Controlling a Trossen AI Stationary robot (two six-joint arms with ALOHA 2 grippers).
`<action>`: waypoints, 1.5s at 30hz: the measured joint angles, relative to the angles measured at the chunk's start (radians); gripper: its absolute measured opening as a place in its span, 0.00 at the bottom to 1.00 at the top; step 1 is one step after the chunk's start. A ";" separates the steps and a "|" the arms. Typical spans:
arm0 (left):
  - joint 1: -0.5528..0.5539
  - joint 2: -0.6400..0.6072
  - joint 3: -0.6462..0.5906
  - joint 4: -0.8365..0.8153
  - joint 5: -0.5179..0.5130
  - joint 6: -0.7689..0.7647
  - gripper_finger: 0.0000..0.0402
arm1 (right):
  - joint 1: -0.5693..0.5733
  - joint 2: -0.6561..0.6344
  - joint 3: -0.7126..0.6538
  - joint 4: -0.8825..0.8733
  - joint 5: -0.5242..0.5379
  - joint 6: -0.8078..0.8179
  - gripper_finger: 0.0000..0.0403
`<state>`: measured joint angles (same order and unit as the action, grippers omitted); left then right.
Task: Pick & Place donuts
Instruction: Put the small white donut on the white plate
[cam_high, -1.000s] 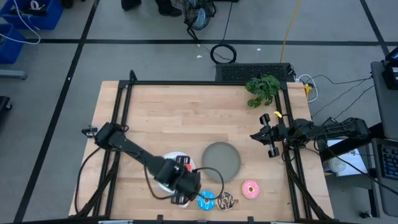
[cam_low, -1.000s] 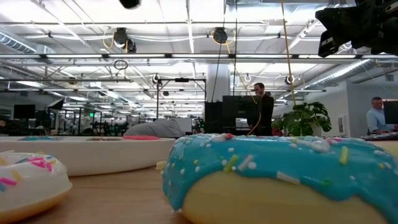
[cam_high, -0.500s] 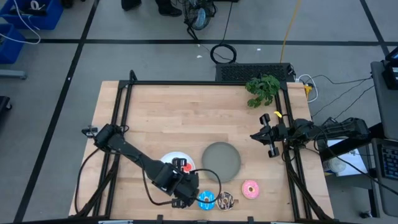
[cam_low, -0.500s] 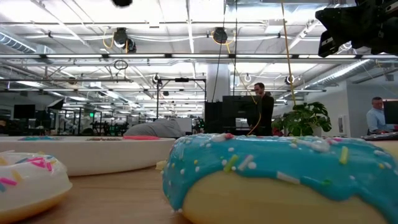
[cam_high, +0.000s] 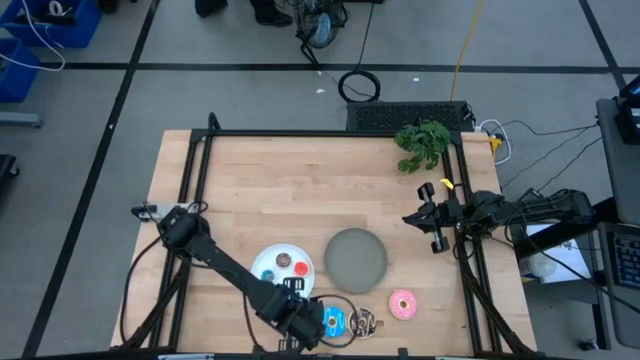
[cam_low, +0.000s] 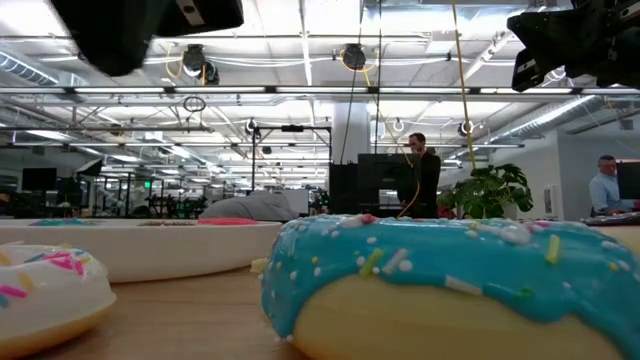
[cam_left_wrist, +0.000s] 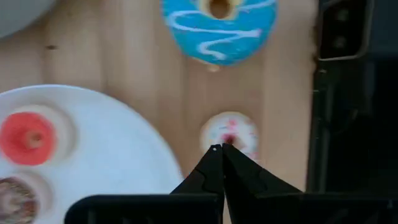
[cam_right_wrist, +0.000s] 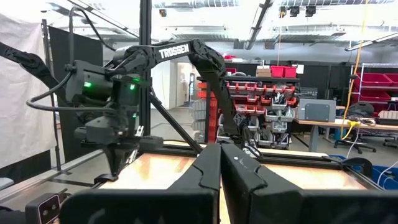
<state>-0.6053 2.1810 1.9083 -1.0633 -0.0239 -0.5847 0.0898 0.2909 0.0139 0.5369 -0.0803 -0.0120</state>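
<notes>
My left claw (cam_left_wrist: 221, 147), pressed together and empty, hangs over a tiny whitish-pink donut (cam_left_wrist: 229, 133) beside the white plate (cam_left_wrist: 112, 155), near the surface's (cam_high: 260, 190) front edge.

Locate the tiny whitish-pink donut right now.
In the left wrist view, the tiny whitish-pink donut lies on bare wood just off the white plate, near the bright blue donut, directly ahead of the shut left tool.

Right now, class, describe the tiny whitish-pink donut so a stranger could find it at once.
Start at the round white plate near the table's front edge. Just off its rim, on bare wood, lies the tiny whitish-pink donut, directly ahead of the shut left gripper. Unlike the bright blue donut beyond it, it is far smaller and pale with sprinkles.
</notes>
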 joint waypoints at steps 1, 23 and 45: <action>-0.007 0.002 0.000 0.020 0.002 0.004 0.01 | 0.000 0.001 0.000 0.001 0.000 0.000 0.00; -0.077 0.012 0.000 0.142 -0.083 0.102 0.13 | 0.000 0.001 0.000 -0.002 0.000 0.000 0.00; -0.086 0.045 0.000 0.082 -0.034 0.095 0.50 | 0.000 0.003 0.001 0.000 0.000 -0.003 0.00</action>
<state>-0.6911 2.2259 1.9083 -0.9814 -0.0578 -0.4900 0.0895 0.2935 0.0147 0.5369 -0.0799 -0.0151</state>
